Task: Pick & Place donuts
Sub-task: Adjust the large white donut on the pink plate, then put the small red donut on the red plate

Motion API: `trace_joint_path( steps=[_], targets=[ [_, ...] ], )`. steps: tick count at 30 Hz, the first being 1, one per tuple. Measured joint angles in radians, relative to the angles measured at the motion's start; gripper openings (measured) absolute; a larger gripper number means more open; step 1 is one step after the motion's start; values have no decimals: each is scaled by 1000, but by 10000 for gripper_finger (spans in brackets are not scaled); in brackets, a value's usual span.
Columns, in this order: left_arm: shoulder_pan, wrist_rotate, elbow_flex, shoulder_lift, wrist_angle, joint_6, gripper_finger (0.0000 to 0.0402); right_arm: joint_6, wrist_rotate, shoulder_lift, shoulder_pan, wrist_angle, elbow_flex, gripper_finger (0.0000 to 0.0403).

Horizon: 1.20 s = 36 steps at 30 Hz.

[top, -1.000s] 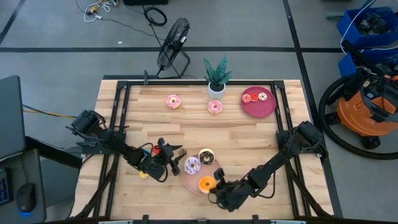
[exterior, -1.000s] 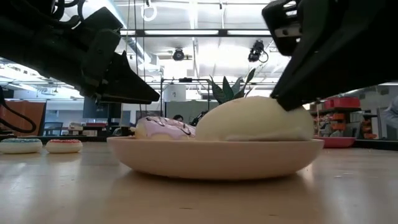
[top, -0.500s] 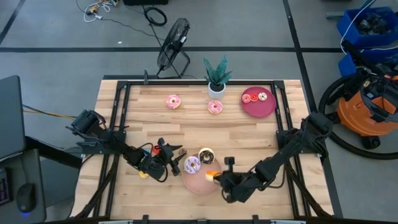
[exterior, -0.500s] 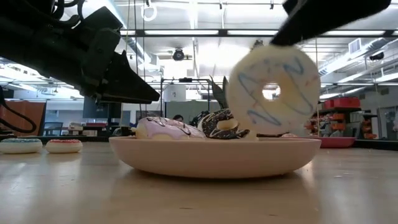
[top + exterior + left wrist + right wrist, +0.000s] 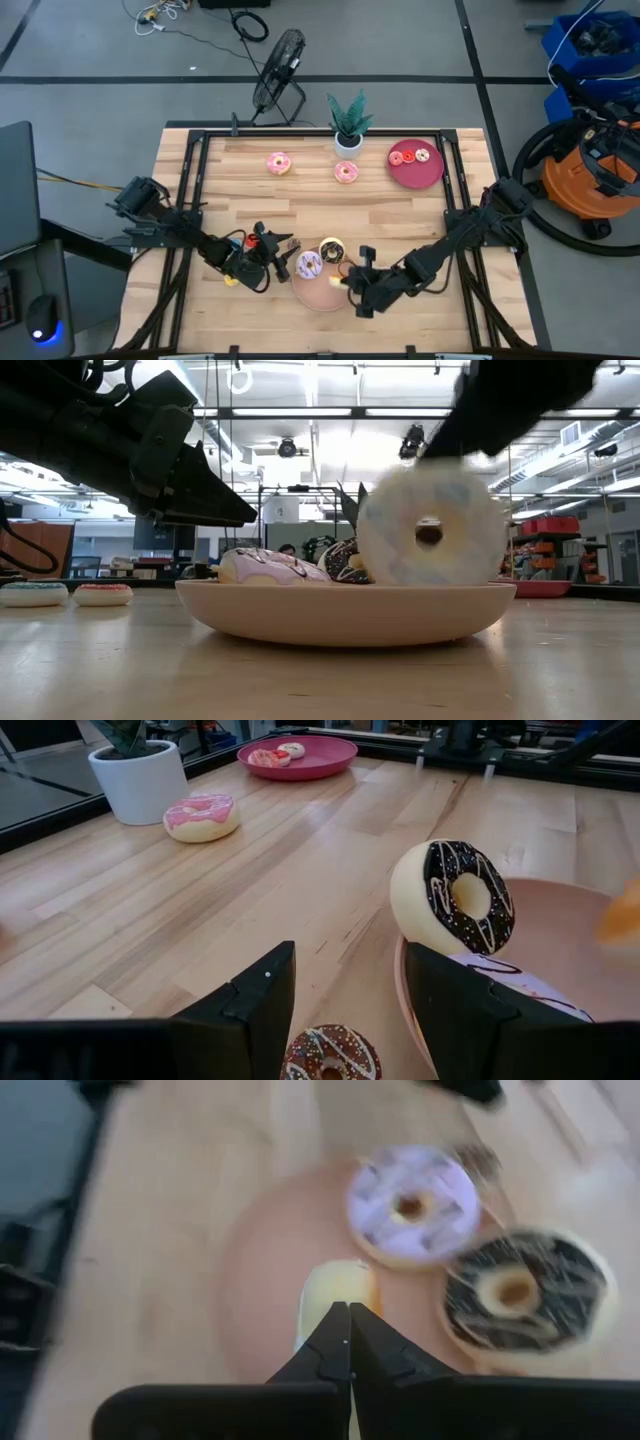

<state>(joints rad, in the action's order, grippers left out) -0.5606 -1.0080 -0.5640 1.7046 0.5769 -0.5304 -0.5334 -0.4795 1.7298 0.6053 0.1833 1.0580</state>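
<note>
The right gripper (image 5: 352, 281) is positioned over the near-right part of the pink plate (image 5: 318, 296), its fingers closed on a yellow donut (image 5: 432, 525) that is held on edge above the plate, the hole facing the low camera; in the right wrist view the donut's pale rim (image 5: 338, 1295) is seen pinched between the two dark fingers. The underside appears white with faint blue streaks, though motion blur makes this uncertain. On the plate a purple-iced donut (image 5: 308, 265) lies flat, and a chocolate-iced donut (image 5: 331, 250) with white sprinkles is propped against the plate's far rim. The left gripper (image 5: 280, 247) is held just beside the plate's left edge, fingers spread and empty, with a small chocolate sprinkled donut (image 5: 331, 1056) on the table between them. Two pink-iced donuts (image 5: 279, 163) (image 5: 346, 172) rest on the far side of the table, the second near a potted plant (image 5: 348, 124). Three small donuts (image 5: 414, 155) are noted on the dark red plate (image 5: 428, 174) at the far right.
</note>
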Motion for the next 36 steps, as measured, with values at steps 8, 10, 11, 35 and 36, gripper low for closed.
trace_joint_path(
  steps=[8, 10, 11, 35, 36],
  targets=[
    [0, 0, 0, 0, 0, 0, 195, -91, 9, -2, -57, -59, -139, 0],
    [0, 0, 0, 0, 1, 0, 195, -90, -9, -6, -61, -43, -142, 0],
    [0, 0, 0, 0, 2, 0, 195, -89, -17, -10, -61, -34, -142, 0],
    [0, 2, -8, 0, 2, 0, 195, -33, -157, -239, -58, 250, -143, 171],
    [0, 2, -13, 0, 3, 1, 195, -24, -171, -256, -58, 267, -143, 173]
  ],
)
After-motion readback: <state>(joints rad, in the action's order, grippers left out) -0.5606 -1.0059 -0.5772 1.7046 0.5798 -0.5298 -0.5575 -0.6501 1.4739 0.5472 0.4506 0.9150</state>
